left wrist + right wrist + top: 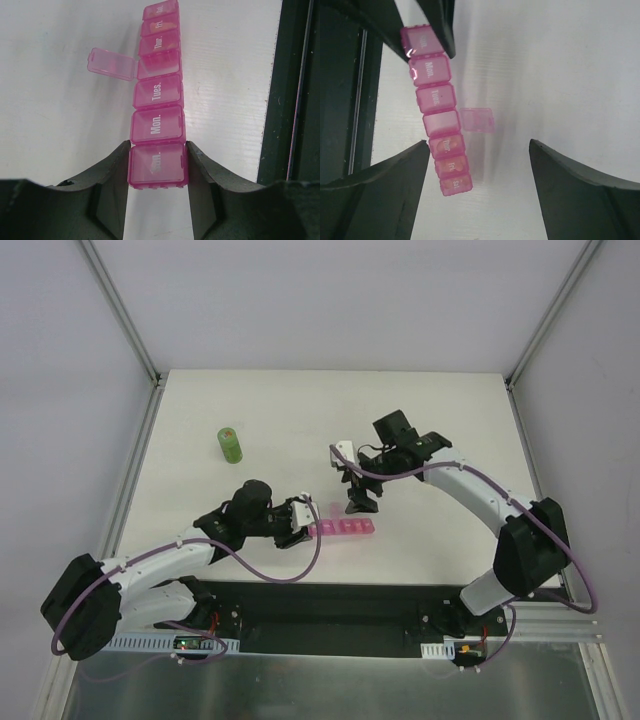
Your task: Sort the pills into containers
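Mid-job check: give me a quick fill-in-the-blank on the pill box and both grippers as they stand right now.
The left gripper clamps the pink pill box at its ____ compartment.
The open lid belongs to the compartment between Tues. and ____.
The right gripper has its jaws ____.
The bottle standing apart from the box is ____.
Missing words: Sun.; Thur.; open; green

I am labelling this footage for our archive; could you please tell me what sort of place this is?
Probably a lab robot cell, not a home: a white table walled by plain panels on metal posts, with two arms bolted at its near edge, working on a pink pill organiser.
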Robot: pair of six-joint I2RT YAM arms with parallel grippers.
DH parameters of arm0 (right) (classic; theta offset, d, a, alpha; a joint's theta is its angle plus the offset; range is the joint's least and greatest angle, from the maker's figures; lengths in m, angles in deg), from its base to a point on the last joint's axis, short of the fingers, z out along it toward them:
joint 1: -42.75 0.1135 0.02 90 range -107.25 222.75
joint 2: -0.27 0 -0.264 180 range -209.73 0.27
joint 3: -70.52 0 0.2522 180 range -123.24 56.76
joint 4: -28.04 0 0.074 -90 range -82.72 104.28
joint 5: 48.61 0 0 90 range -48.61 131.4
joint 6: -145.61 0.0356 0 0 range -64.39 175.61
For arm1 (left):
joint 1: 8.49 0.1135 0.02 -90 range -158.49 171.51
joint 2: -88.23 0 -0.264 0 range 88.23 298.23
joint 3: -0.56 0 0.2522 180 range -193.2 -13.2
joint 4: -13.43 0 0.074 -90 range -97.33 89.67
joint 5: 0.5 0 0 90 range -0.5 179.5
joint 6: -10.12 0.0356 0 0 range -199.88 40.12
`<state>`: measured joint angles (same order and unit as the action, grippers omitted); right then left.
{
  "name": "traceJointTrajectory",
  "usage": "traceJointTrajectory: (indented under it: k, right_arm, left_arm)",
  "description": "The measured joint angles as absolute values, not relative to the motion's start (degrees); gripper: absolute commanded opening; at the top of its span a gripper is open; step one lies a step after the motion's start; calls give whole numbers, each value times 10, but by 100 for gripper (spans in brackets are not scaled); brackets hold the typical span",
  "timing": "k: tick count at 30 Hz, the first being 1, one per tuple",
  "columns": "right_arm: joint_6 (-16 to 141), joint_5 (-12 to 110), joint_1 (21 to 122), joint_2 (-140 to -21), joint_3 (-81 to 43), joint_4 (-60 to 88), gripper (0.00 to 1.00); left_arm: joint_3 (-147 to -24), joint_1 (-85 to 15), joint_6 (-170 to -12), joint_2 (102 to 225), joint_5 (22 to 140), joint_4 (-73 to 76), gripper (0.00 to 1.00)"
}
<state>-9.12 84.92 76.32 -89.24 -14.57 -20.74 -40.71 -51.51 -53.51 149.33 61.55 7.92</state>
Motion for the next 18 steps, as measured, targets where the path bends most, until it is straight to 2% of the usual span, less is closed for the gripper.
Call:
traceJointTrajectory:
  k: [1,7,18]
  right_arm:
    - [-113,855,763,-887,-140,-215,89]
    - [-209,866,759,-870,-89,-251,91]
    - [-244,870,757,-916,-84,-259,90]
  left_arm:
    - [-407,-515,-535,1490,616,79,0]
    - [-407,-515,-535,1476,621,81,0]
    - [-407,-515,-534,1466,635,85,0]
